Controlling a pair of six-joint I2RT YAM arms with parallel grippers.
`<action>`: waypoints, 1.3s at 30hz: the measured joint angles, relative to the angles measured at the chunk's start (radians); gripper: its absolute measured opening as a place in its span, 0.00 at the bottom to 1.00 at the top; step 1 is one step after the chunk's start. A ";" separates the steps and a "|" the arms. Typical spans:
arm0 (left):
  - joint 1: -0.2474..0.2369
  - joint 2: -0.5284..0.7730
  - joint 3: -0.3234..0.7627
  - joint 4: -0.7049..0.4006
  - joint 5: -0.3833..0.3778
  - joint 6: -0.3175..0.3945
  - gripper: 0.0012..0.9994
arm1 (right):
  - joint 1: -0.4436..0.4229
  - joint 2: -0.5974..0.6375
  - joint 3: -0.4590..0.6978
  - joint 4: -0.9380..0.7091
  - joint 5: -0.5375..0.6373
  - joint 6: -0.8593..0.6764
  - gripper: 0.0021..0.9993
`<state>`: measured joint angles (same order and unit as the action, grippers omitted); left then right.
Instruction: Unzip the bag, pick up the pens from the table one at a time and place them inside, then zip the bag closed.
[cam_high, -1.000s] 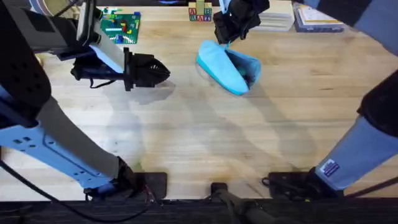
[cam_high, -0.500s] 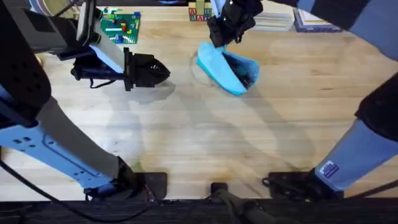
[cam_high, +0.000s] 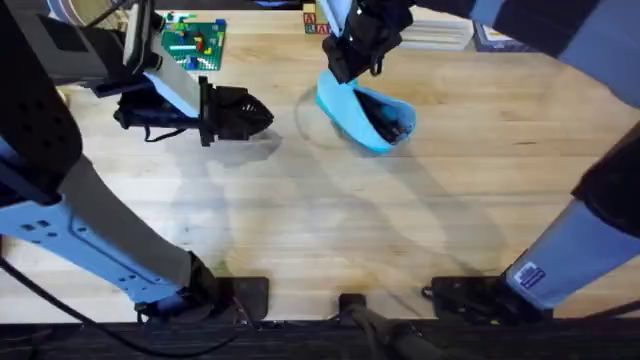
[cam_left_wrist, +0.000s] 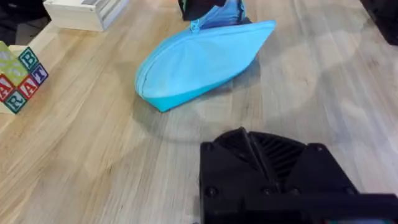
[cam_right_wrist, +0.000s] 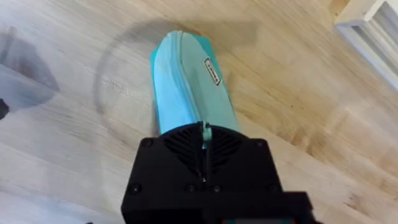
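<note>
The light blue bag (cam_high: 362, 112) lies at the back middle of the table (cam_high: 330, 230), and its right part gapes open on something dark inside. I cannot tell whether the pens are in there. My right gripper (cam_high: 347, 62) is over the bag's far left end. In the right wrist view this gripper (cam_right_wrist: 203, 140) is shut on the zipper pull, and the bag (cam_right_wrist: 186, 81) stretches away with its zipper line closed. My left gripper (cam_high: 262, 116) hovers shut, left of the bag with a gap, nothing in it. From the left wrist the bag (cam_left_wrist: 199, 59) shows side-on.
A green brick plate (cam_high: 193, 40) sits at the back left. Alphabet blocks (cam_high: 318, 20) stand behind the bag, and also show as blocks (cam_left_wrist: 18, 78) from the left wrist. Books (cam_high: 445, 30) lie at the back right. Bare wood stretches in front of the bag.
My right gripper has moved left and nearer along the bag's top to its left end. The bag's open right part shows wider. The left arm has stayed still.
</note>
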<state>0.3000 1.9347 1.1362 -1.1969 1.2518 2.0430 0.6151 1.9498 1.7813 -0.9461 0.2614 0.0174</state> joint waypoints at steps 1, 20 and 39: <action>0.000 0.000 0.000 0.000 0.000 0.000 0.04 | 0.000 -0.009 0.000 -0.003 0.000 0.000 0.03; 0.000 0.000 0.000 0.000 0.000 0.000 0.04 | 0.001 -0.050 0.000 -0.075 -0.142 -0.042 0.03; -0.049 0.000 0.000 0.079 0.048 -0.001 0.04 | 0.006 -0.050 0.000 -0.083 -0.180 -0.064 0.03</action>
<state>0.2506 1.9347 1.1362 -1.1179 1.2994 2.0425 0.6216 1.8999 1.7813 -1.0294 0.0811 -0.0463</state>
